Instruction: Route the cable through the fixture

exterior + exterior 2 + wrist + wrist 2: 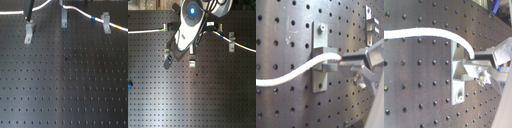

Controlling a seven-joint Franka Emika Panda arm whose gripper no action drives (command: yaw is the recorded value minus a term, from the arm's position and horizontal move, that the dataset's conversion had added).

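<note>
The white cable runs along the back of the board, with a blue and a yellow band near the first exterior view's right. The fixture, a grey upright clip-post, stands at back centre with the cable at its top. My gripper is lowered by the fixture, to the right of the leaning clip. In both wrist views the gripper is shut on the cable, holding it near the fixture. In the second exterior view the arm hides much of this; the gripper's fingers are hidden under it.
A third clip stands at the back right with the cable through it, also visible in the second exterior view. The black perforated board stretches toward the front. A small light clip sits beside the arm.
</note>
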